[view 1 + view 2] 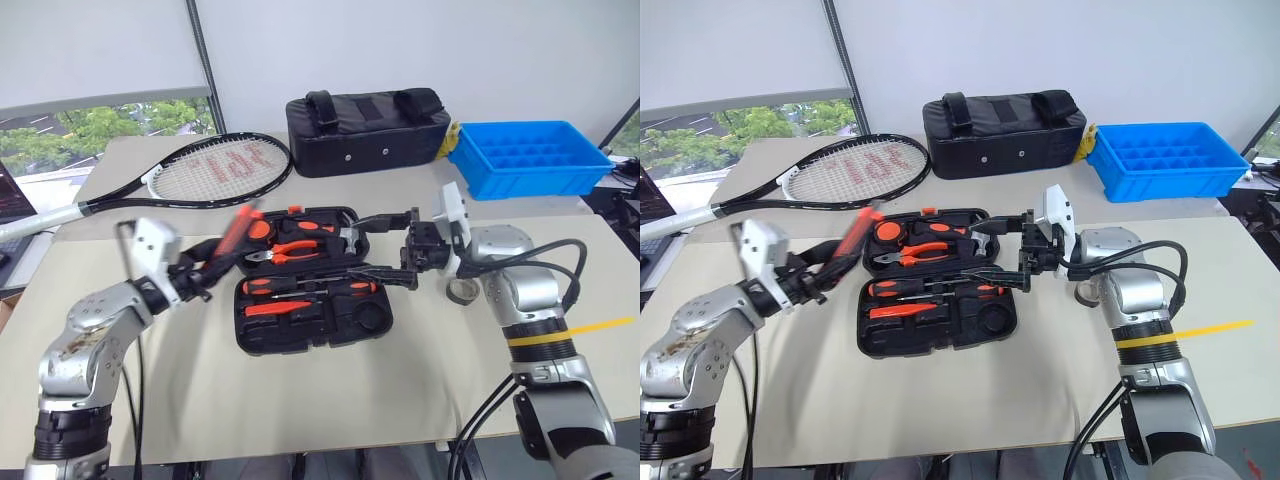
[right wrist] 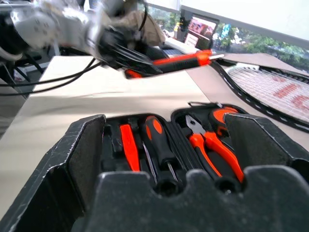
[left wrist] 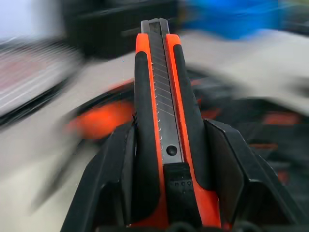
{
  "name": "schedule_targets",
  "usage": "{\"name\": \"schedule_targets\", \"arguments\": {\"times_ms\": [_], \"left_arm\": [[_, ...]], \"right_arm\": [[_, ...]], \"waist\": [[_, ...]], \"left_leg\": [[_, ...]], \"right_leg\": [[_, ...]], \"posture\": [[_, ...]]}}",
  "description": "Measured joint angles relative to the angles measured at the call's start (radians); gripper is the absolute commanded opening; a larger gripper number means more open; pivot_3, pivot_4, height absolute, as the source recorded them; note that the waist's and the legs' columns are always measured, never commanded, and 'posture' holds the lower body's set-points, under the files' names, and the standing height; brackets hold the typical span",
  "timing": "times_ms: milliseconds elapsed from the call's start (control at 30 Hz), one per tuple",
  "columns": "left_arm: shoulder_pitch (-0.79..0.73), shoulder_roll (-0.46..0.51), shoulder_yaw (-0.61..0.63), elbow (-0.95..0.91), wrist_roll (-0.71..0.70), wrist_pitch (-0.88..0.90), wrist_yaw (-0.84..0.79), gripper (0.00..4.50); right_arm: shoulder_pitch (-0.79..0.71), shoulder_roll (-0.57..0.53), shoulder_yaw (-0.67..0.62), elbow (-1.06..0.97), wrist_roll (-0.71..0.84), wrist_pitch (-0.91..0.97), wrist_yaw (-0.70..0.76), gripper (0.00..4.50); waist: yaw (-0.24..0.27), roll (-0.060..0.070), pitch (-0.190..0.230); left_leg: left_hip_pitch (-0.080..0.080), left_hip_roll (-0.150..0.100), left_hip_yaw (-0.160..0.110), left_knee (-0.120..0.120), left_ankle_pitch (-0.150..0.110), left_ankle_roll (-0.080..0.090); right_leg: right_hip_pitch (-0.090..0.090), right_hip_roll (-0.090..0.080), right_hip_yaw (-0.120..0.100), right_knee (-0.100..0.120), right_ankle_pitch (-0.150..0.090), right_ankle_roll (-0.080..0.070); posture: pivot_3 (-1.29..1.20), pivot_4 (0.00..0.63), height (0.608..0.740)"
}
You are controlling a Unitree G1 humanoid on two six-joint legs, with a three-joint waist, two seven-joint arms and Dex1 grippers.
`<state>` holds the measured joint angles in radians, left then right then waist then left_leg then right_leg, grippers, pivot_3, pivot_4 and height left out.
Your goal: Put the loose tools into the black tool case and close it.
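- Tool case (image 1: 305, 285), black moulded plastic, lies open at the centre of the frame on the pale surface (image 1: 330, 390), both halves flat and side by side.
- We see orange-and-black-handled screwdrivers (image 1: 310, 287) lying in the recesses of the nearer half, and orange-handled pliers (image 1: 290, 250) in the farther half, with more orange-handled tools beside them.
- Our left end effector (image 3: 166, 159) is clamped on the orange-black utility knife (image 3: 161, 96); in the left wrist view the two black fingers (image 3: 116, 174) press against both sides of the knife's body.
- In the head view the knife (image 1: 238, 228) is held off the surface, left of centre, just beside the left edge of the case and angled up toward the tennis racket (image 1: 215, 168).
- Our right end effector (image 1: 385, 248) hovers at the right edge of the case with its fingers spread wide apart and nothing between them; its wrist view looks across the open case.
- A small grey tape roll (image 1: 462, 291) lies on the surface at centre right, partly hidden behind our right forearm.
- A black fabric bag (image 1: 365, 128) with handles sits at upper centre, with a blue tray (image 1: 528, 157) at upper right beside it.
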<state>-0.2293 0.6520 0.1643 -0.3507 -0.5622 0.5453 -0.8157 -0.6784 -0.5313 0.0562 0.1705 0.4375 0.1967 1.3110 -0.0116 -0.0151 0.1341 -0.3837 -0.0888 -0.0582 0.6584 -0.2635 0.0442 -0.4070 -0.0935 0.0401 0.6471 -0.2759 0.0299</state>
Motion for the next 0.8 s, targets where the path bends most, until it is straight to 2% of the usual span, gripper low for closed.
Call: {"name": "schedule_targets", "arguments": {"times_ms": [133, 267, 433, 800], "left_arm": [[-0.006, 0.097, -0.221, -0.026, 0.102, -0.026, -0.126, 1.74], [-0.016, 0.121, -0.360, -0.021, 0.207, -0.088, -0.198, 1.74], [-0.032, 0.143, -0.405, 0.033, 0.265, -0.140, -0.250, 1.74], [-0.108, 0.145, -0.414, 0.145, 0.325, -0.175, -0.313, 1.74]], "right_arm": [[0.058, -0.066, -0.017, -0.005, -0.010, -0.020, 0.032, 4.50], [0.128, -0.102, -0.034, -0.020, 0.001, -0.046, 0.079, 4.50], [0.194, -0.154, -0.046, -0.061, 0.001, -0.066, 0.105, 4.50], [0.211, -0.139, -0.045, -0.097, 0.008, -0.066, 0.080, 4.50]], "waist": [[-0.005, 0.000, 0.000], [-0.004, 0.000, 0.000], [-0.001, 0.000, 0.000], [0.000, 0.000, 0.000]], "left_leg": [[0.000, 0.000, 0.000, -0.002, 0.000, 0.000], [0.000, 0.000, 0.001, -0.001, -0.001, 0.002], [0.002, 0.001, 0.000, -0.001, -0.003, 0.006], [0.003, 0.000, 0.000, 0.001, -0.004, 0.006]], "right_leg": [[-0.002, 0.001, 0.001, 0.000, 0.000, 0.000], [-0.001, 0.001, 0.002, 0.000, 0.000, 0.000], [0.000, 0.002, 0.001, 0.001, 0.000, 0.000], [0.001, 0.002, 0.000, 0.001, 0.000, 0.000]], "posture": [[0.00, 0.150, 0.740], [0.00, 0.150, 0.740], [0.00, 0.150, 0.740], [0.00, 0.150, 0.740]]}}
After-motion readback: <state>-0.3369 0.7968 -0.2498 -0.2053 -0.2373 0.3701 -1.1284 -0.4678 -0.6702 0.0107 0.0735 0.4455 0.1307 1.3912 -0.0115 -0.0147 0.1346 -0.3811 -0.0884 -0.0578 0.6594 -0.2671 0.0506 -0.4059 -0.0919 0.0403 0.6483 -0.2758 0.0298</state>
